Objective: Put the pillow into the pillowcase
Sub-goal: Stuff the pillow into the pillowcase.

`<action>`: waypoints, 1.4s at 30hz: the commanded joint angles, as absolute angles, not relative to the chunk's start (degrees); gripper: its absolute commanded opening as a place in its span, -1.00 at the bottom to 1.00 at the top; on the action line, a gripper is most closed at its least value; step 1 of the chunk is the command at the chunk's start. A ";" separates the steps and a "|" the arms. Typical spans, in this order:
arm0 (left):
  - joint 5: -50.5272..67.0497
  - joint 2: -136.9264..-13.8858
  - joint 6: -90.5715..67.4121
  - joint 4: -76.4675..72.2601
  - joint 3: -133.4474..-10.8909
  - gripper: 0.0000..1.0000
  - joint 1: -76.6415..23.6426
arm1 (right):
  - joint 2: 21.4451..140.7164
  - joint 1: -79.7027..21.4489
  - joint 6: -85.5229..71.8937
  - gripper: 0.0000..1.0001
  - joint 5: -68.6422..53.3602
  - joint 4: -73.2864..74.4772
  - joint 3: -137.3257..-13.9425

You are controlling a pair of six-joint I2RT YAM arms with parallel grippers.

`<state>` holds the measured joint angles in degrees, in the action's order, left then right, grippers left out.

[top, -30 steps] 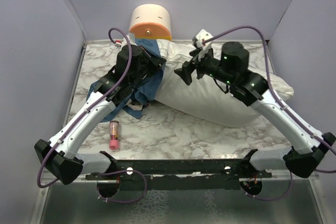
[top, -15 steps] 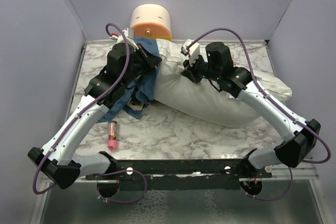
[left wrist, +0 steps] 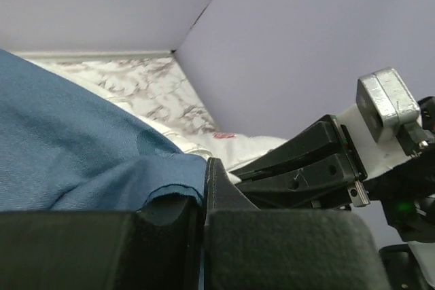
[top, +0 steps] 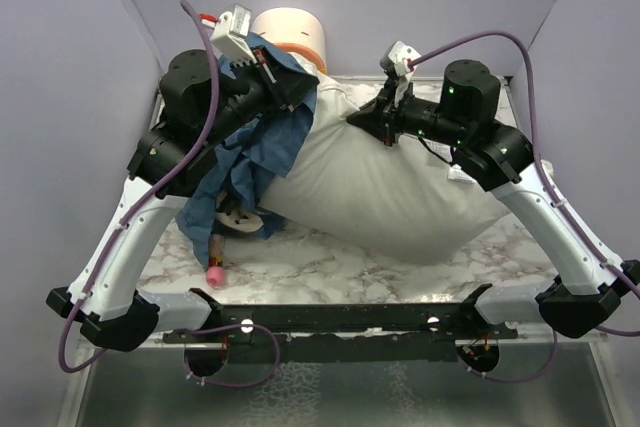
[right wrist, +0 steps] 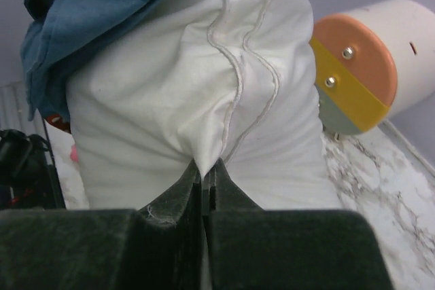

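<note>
The large, plump white fabric pillow lies slantwise across the middle of the overhead view. Its lower right bulk sags onto the white, grey-veined marble surface, while its upper left end is raised. The black two-fingered right pincer is clenched on the pillow just right of that raised end. In the right wrist view its fingers meet on the pillow's double-stitched seam, and the soft cloth puckers into folds that fan upward from the pinch.

The blue cloth pillowcase hangs crumpled in the upper left of the overhead view. It drapes in limp folds from the left pincer down toward the surface and touches the pillow's upper left end. The left pincer is clenched on it: in the left wrist view the matte black fingers press together over a rolled hem of the finely woven blue cloth. In the right wrist view a bunched fold of the pillowcase overlaps the top of the pillow in the upper left corner.

A smooth cream cylinder with an orange end stands at the top centre, just behind the pillowcase. The right wrist view shows its flat orange disc with two screws, and a yellow and grey part below. A small tube with a pink end lies on the surface at lower left, just below the hanging cloth.
</note>
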<state>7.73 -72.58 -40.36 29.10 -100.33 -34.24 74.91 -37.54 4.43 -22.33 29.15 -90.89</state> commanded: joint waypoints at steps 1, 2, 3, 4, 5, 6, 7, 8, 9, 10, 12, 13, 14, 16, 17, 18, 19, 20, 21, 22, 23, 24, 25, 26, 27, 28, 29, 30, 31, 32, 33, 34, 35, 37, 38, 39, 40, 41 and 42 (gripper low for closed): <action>15.46 -70.68 -41.89 22.95 -102.82 -1.00 -34.98 | 71.86 -38.75 -0.23 -0.99 -33.07 18.43 -97.97; 15.13 -70.48 -42.23 22.59 -101.92 -1.00 -34.98 | 71.97 -38.76 -0.04 -0.99 -33.92 18.72 -97.02; 14.40 -70.25 -42.47 22.49 -100.88 -1.00 -34.98 | 71.97 -38.72 0.00 -0.99 -34.18 18.78 -95.81; 13.74 -70.23 -42.62 22.56 -99.92 -1.00 -34.98 | 72.09 -38.75 -0.02 -0.99 -34.26 18.77 -94.59; 13.30 -70.33 -42.65 22.63 -99.04 -1.00 -34.98 | 72.34 -38.76 0.00 -0.99 -34.05 18.99 -93.62; 12.66 -70.64 -42.51 22.89 -98.33 -1.00 -34.98 | 73.08 -38.76 0.08 -0.99 -33.23 19.81 -93.04; 11.59 -71.11 -42.59 23.58 -97.73 -1.00 -34.98 | 74.09 -38.76 0.20 -0.98 -32.29 21.22 -92.95; 10.67 -71.65 -42.77 24.60 -97.32 -1.00 -34.98 | 75.49 -38.76 0.40 -0.96 -31.19 22.85 -93.13; 9.63 -72.44 -42.80 25.90 -97.08 -1.00 -34.91 | 77.41 -38.76 0.51 -0.94 -29.71 24.52 -93.18; 8.52 -73.26 -42.81 27.25 -96.85 -1.00 -34.90 | 78.85 -38.76 0.53 -0.92 -28.34 26.06 -93.28; 6.52 -74.92 -42.57 29.82 -96.17 -1.00 -34.77 | 81.59 -38.71 0.09 -0.83 -24.56 27.65 -92.95; 5.46 -75.52 -41.86 30.51 -95.27 -1.00 -34.66 | 82.84 -38.63 -0.32 -0.77 -22.83 28.03 -92.82; 3.59 -75.94 -41.69 31.36 -94.13 -1.00 -34.27 | 84.11 -38.47 -0.63 -0.70 -21.41 28.12 -92.77; 0.39 -76.20 -41.34 31.78 -91.14 -0.85 -32.31 | 86.49 -38.21 -1.67 -0.51 -18.84 28.42 -93.52; -0.80 -76.12 -41.38 31.71 -89.86 -0.69 -30.54 | 87.51 -38.11 -2.12 -0.40 -18.29 28.92 -94.41; -1.69 -76.33 -41.31 31.64 -89.06 -0.51 -28.54 | 88.40 -38.06 -2.66 -0.27 -17.89 29.50 -95.54; -2.01 -76.73 -40.81 31.56 -89.04 -0.33 -26.55 | 88.91 -37.98 -3.19 -0.10 -18.11 30.02 -96.60; -2.39 -77.32 -40.08 31.89 -89.82 -0.18 -24.75 | 88.78 -37.97 -3.54 0.06 -18.40 30.28 -97.48; -3.31 -78.11 -38.80 32.74 -91.63 -0.09 -23.27 | 88.01 -37.97 -3.86 0.24 -18.53 30.21 -97.86; -4.48 -79.11 -36.92 34.33 -94.07 0.03 -22.27 | 86.75 -37.97 -4.06 0.40 -18.50 29.89 -97.79; -5.84 -79.92 -34.56 36.05 -97.25 0.14 -21.86 | 85.31 -37.97 -4.17 0.53 -18.34 29.61 -97.45; -7.81 -80.52 -31.43 37.83 -100.22 0.24 -21.74 | 83.54 -37.97 -4.07 0.62 -18.21 29.40 -97.02; -9.75 -80.88 -28.98 39.43 -102.65 0.34 -21.76 | 81.79 -37.92 -3.86 0.66 -18.58 29.13 -96.25; -12.11 -80.76 -26.40 40.99 -104.41 0.46 -21.71 | 79.67 -37.96 -3.60 0.67 -19.44 28.79 -95.29; -12.84 -80.20 -23.58 42.06 -105.27 0.51 -21.65 | 77.72 -37.95 -3.38 0.68 -20.82 28.15 -93.84; -12.90 -79.21 -20.77 42.59 -105.28 0.56 -21.65 | 75.41 -37.97 -3.22 0.68 -22.72 27.30 -92.25; -11.72 -77.66 -18.21 42.82 -104.46 0.58 -21.62 | 72.97 -37.97 -3.13 0.68 -24.99 26.09 -89.31; -9.53 -75.85 -15.95 42.73 -102.71 0.59 -21.64 | 70.83 -37.96 -3.20 0.68 -27.07 24.82 -86.89; -6.78 -73.85 -14.25 42.47 -100.34 0.59 -21.62 | 68.65 -37.97 -3.48 0.68 -29.11 23.81 -84.59; -3.48 -71.53 -13.34 42.12 -97.69 0.60 -21.54 | 66.77 -37.97 -3.71 0.68 -31.02 22.91 -82.40; -0.16 -69.39 -13.23 41.74 -94.32 0.60 -21.53 | 65.10 -37.95 -3.88 0.68 -32.57 22.25 -80.02; 2.65 -66.40 -13.99 41.27 -90.73 0.60 -21.54 | 63.45 -38.01 -4.13 0.68 -34.23 21.76 -77.69; 5.15 -64.43 -15.39 40.69 -87.00 0.59 -21.55 | 62.07 -37.97 -4.47 0.68 -35.32 21.46 -75.20; 7.78 -61.20 -18.82 40.06 -79.99 0.60 -21.55 | 59.85 -38.00 -5.17 0.68 -36.25 21.66 -70.90; 8.30 -60.02 -20.44 39.74 -76.63 0.60 -21.54 | 59.11 -38.05 -5.47 0.68 -36.23 22.08 -69.11; 8.64 -59.05 -21.82 39.02 -73.89 0.63 -21.50 | 58.31 -38.06 -5.72 0.68 -36.08 22.52 -67.68; 8.61 -58.40 -23.56 38.12 -71.76 0.67 -21.45 | 57.89 -38.06 -5.93 0.68 -35.85 23.10 -66.46; 8.12 -58.13 -24.71 37.05 -70.14 0.71 -21.47 | 57.56 -38.05 -6.11 0.68 -35.50 23.38 -65.53; 7.34 -58.32 -25.98 35.78 -69.12 0.76 -21.45 | 57.40 -38.06 -6.32 0.68 -35.11 23.55 -64.82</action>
<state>4.10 -57.74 -20.64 39.05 -74.98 -21.50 57.14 -37.93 -4.56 -33.47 22.26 -68.99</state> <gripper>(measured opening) 0.842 0.840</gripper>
